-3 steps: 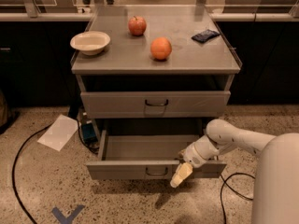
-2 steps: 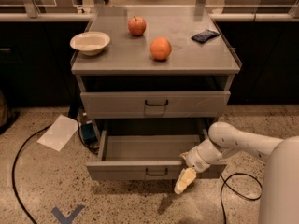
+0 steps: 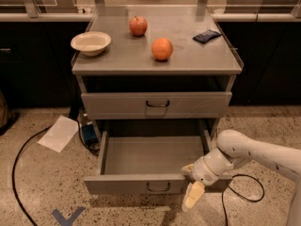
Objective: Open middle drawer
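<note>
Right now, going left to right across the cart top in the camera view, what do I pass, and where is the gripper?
Bowl, apple, orange, dark packet. The gripper hangs at lower right, just in front of the open drawer, near its right end.

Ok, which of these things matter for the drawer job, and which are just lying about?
Job: middle drawer, pulled open; hand, at its front corner.
Lying about: apple, orange, bowl, dark packet on top; upper drawer, shut; paper on floor.
</note>
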Controlling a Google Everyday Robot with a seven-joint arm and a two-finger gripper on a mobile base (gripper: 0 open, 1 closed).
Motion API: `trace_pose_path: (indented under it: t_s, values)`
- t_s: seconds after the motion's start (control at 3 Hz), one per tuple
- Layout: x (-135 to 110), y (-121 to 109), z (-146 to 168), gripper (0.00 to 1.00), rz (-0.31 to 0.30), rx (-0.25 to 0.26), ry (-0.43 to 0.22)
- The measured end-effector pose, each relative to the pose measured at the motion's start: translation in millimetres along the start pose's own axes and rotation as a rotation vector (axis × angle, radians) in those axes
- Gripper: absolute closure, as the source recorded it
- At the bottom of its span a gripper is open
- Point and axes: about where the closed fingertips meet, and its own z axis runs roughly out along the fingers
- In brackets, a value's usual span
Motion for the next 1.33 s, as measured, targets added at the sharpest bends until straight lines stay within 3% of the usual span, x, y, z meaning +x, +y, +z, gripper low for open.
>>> trace_pose_path:
  t_s: [0.33,0.67,1.0,1.33]
  values:
    - [2,-4,8,0.00,0.004,-0.011,0.012]
    - [9,3,22,0.00,0.003,-0.066,0.051]
    - [13,28,11,0.00,-0.001,-0.102,0.060]
    - [13,28,11,0.00,-0.001,-0.102,0.060]
